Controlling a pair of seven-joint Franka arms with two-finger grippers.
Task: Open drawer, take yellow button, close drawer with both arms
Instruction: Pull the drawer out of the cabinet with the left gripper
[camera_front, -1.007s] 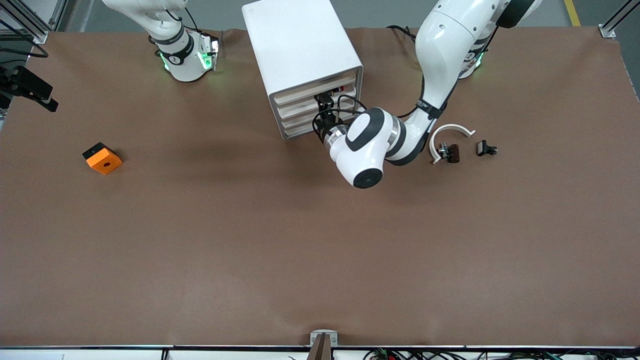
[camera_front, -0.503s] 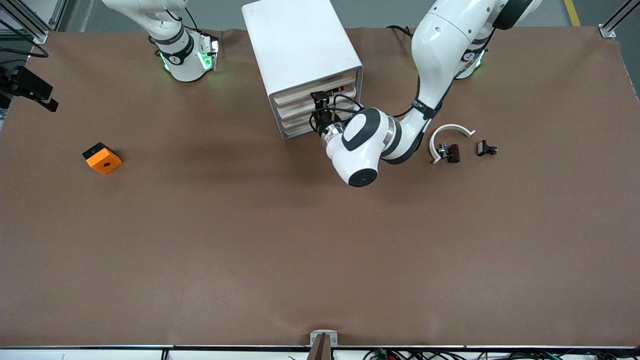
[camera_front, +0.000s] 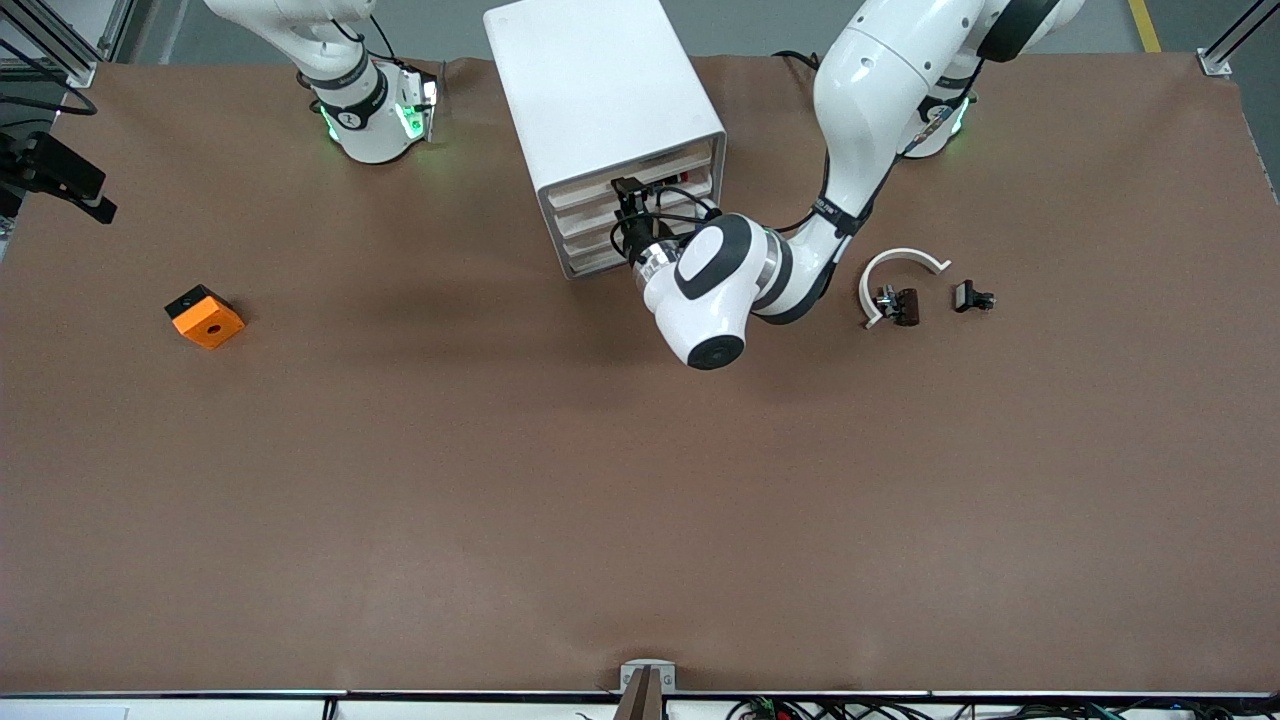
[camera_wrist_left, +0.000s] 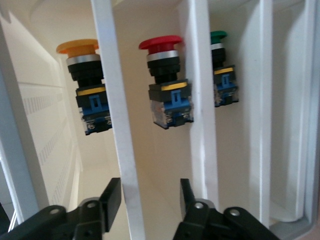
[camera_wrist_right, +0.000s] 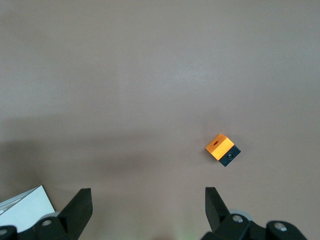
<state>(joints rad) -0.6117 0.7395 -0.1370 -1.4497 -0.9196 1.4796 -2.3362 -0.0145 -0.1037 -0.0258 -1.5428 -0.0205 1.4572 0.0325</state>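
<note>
At nine o'clock an orange block (camera_front: 204, 316) lies on the brown surface (camera_front: 500, 480). The right end effector (camera_wrist_right: 147, 200) hangs above that stretch, wide open and empty; that arm waits. At twelve o'clock stands the white drawer cabinet (camera_front: 600, 90). The left end effector (camera_wrist_left: 145, 200) is at its front, jaws part-way apart astride a white drawer strip (camera_wrist_left: 117, 125), not yet pinching. The yellow button (camera_wrist_left: 80, 47) sits inside, beside a red button (camera_wrist_left: 162, 45). Opening the drawer looks to be the step in hand; next, clamp the strip and pull straight toward six o'clock.
</note>
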